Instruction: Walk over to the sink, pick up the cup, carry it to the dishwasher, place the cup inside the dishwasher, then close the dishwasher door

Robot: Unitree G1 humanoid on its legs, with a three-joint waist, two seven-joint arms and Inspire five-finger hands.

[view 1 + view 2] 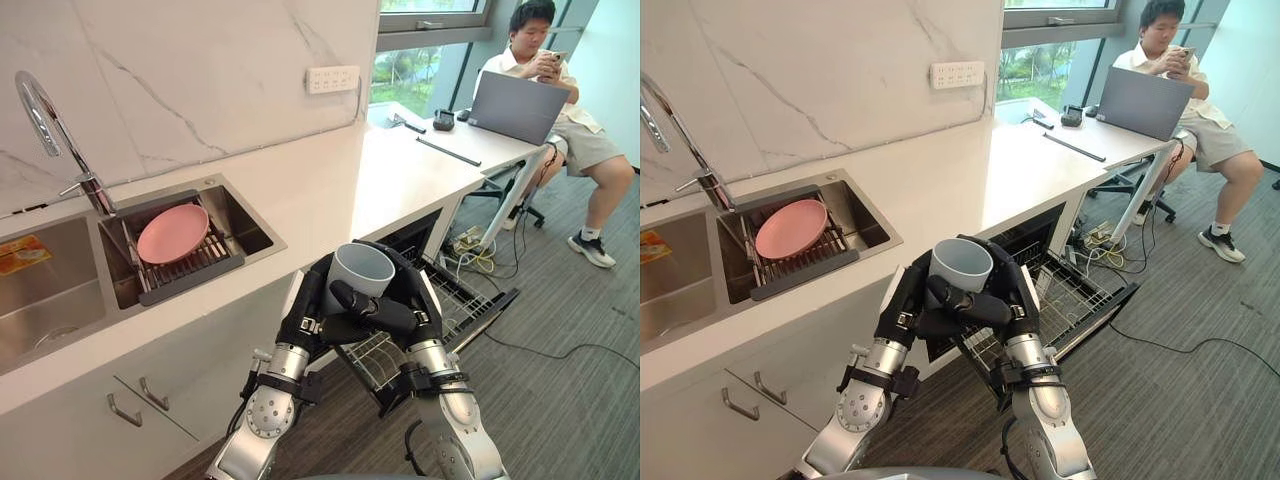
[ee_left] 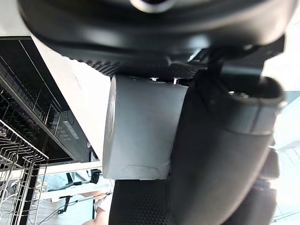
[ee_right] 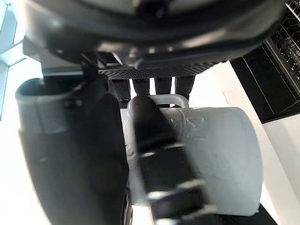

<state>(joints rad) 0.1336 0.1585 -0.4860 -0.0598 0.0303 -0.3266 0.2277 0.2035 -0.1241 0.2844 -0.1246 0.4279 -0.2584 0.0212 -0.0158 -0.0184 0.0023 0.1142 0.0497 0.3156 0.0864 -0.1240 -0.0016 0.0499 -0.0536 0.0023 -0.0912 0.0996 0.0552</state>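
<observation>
Left eye view showed the grey cup (image 1: 358,272) held mouth-up between both hands, directly above the open dishwasher (image 1: 432,262) and over the near end of its pulled-out wire rack (image 1: 452,302). The left hand (image 1: 305,315) was curled round the cup on the side away from the dishwasher's door (image 1: 497,300), and the right hand (image 1: 420,300) was wrapped round the side nearer that door. Each wrist view confirmed it: fingers and thumb were clamped on the cup wall, and the cup's handle (image 3: 161,99) sat just past the right hand's fingers. The sink (image 1: 245,235), with a pink plate (image 1: 172,232) on its grid, lay well to the left of the dishwasher along the worktop (image 1: 330,185), so the carry looked done and passing the cup from the left hand to the right was the step in hand.

Several things could have gone wrong from there. The cup was high above the rack and not yet touching it, so an early release would probably have dropped it onto the wires, where it could tip or bounce. The two-handed grip was bulky; if both hands had gone down together, the fingers could have snagged on the rack before the cup settled. Letting go with one hand first risked the cup swinging in the other's grasp. A cup left leaning or proud of the rack might have fouled the rack's travel — and then the door would not have closed.
</observation>
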